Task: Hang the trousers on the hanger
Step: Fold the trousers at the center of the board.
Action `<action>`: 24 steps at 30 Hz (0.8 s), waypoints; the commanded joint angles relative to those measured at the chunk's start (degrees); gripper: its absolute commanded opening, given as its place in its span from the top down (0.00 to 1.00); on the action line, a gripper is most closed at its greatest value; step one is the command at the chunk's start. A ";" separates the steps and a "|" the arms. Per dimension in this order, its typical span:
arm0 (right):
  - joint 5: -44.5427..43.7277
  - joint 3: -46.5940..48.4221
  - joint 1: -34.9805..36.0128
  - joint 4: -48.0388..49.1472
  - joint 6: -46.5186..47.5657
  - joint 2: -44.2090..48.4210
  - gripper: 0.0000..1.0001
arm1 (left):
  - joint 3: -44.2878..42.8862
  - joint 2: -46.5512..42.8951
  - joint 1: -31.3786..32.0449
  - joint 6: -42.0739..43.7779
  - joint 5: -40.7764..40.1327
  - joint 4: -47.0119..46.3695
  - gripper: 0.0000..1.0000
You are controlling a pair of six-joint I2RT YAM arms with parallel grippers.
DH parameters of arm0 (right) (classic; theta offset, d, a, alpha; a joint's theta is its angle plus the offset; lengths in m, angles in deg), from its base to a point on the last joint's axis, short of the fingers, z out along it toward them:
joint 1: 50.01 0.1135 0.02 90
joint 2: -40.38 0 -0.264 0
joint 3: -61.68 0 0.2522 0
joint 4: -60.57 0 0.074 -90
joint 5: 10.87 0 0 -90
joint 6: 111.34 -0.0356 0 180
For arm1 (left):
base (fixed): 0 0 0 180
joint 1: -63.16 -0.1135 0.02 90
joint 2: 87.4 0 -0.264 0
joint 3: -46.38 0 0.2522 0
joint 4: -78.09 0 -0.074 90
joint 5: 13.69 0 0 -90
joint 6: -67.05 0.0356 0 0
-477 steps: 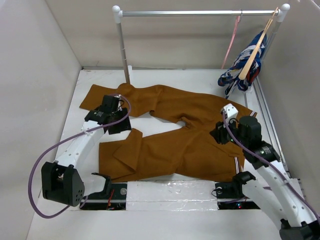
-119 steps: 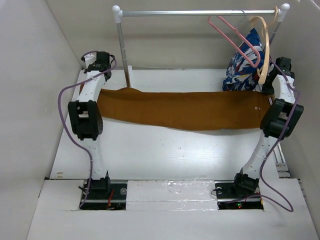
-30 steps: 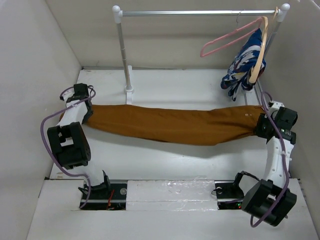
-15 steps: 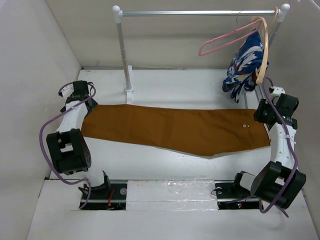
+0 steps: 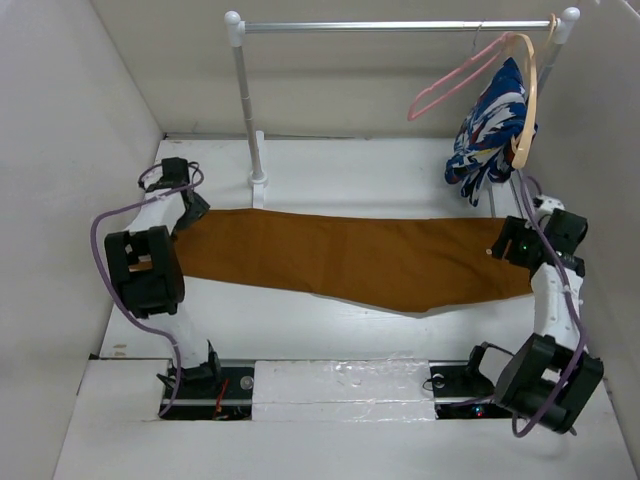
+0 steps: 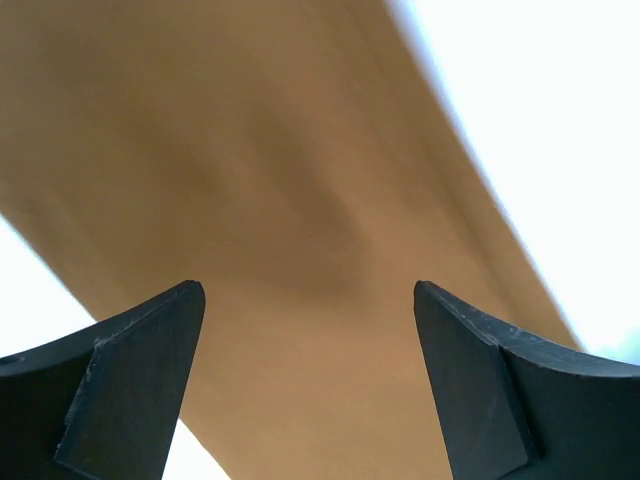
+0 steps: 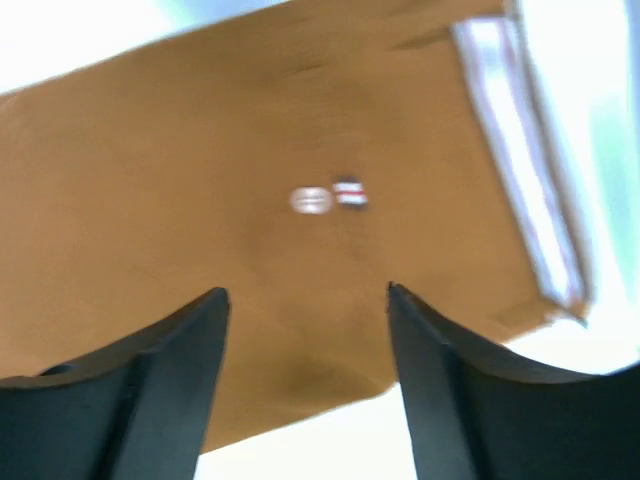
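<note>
The rust-brown trousers (image 5: 350,258) lie folded lengthwise in a long band across the table, waistband end at the right. My left gripper (image 5: 190,212) hovers open over the left leg end; the left wrist view shows brown cloth (image 6: 290,230) under the spread fingers, with nothing held. My right gripper (image 5: 508,250) is open over the waist end, where a metal button (image 7: 312,200) and the striped waistband edge (image 7: 525,170) show. The pink hanger (image 5: 455,78) hangs tilted on the rail at the back right.
A clothes rail (image 5: 400,26) on a white post (image 5: 247,100) spans the back. A pale wooden hanger (image 5: 528,90) with a blue, white and red patterned garment (image 5: 490,125) hangs at its right end. White walls close in left, right and behind.
The trousers were stretched taut between both grippers, then laid flat. Both grippers have let go and now hover open over the cloth ends, each shifted slightly inward. The pink hanger swung a little.
</note>
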 commanded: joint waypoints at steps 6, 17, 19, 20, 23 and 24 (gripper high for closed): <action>3.60 -4.05 -17.40 6.48 -3.32 -1.25 0.23 | -4.83 -11.34 30.65 2.03 4.58 -4.45 0.24; 17.87 -13.10 -30.10 17.13 -5.69 -10.51 0.18 | 7.02 -11.42 52.13 -2.19 14.26 -14.19 1.00; 17.69 -16.17 -30.10 20.47 -9.63 -10.15 0.18 | 9.65 -11.60 52.15 -2.45 13.39 -15.26 1.00; 17.69 -17.15 -30.10 22.14 -10.78 -10.67 0.18 | 10.36 -11.42 52.15 -2.54 12.60 -15.52 1.00; 18.22 -21.01 -30.10 32.68 -16.40 -13.13 0.19 | 12.12 -9.67 52.15 -2.11 9.62 -14.73 1.00; 19.35 -21.46 -30.10 36.18 -17.46 -16.01 0.21 | 12.48 -8.88 51.45 -2.19 9.35 -14.12 1.00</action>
